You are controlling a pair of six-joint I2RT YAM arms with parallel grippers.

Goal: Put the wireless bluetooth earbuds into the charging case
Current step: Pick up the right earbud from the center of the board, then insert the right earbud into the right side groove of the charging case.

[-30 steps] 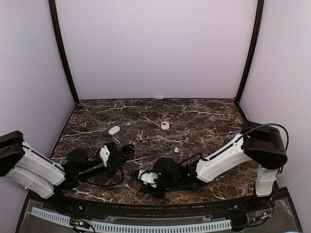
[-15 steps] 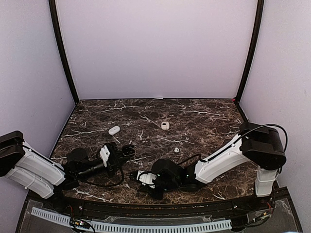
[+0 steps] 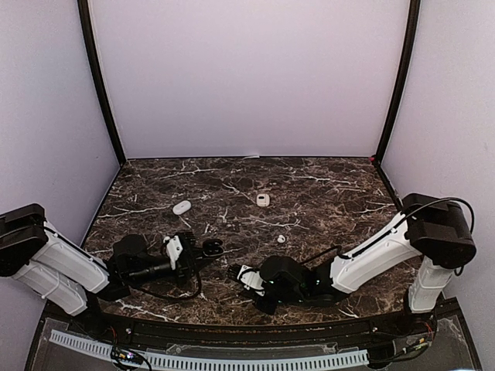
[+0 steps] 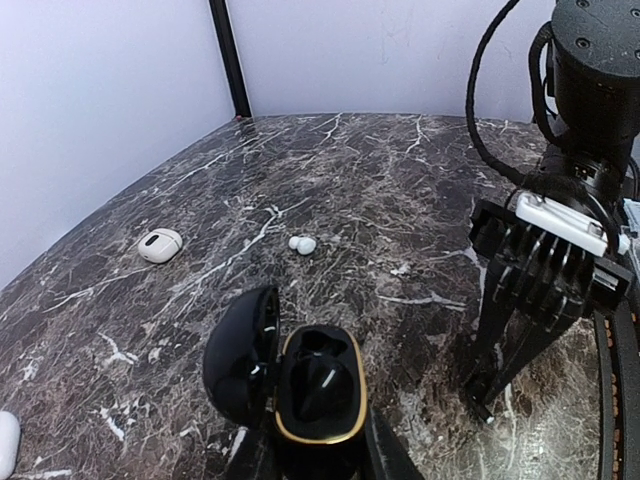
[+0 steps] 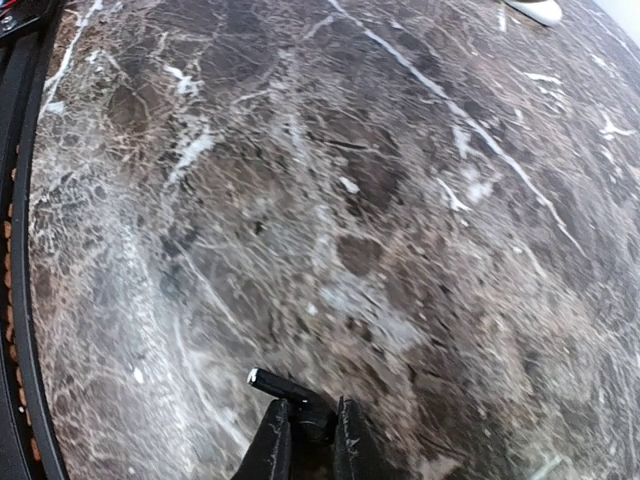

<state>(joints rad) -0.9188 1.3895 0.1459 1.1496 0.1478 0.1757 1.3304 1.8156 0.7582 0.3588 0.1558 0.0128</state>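
My left gripper (image 4: 318, 452) is shut on a black charging case (image 4: 320, 395) with a gold rim. Its lid (image 4: 240, 355) is swung open to the left, and a dark earbud seems to sit in one well. In the top view the case (image 3: 210, 248) is left of centre near the front. My right gripper (image 5: 308, 432) is shut on a small black earbud (image 5: 285, 386) whose white-tipped stem sticks out to the left, just above the marble. It hangs to the right of the case (image 3: 244, 276). A white earbud (image 4: 302, 243) lies loose farther back (image 3: 281, 239).
Two small white cases lie on the marble table, one at the back left (image 3: 182, 207) and one at the back centre (image 3: 264, 199). The right arm (image 4: 560, 250) stands close to the case's right. Lilac walls close the table on three sides.
The right gripper has shut on the black earbud and shifted right with it. The left gripper has carried the open case slightly right and toward the front.
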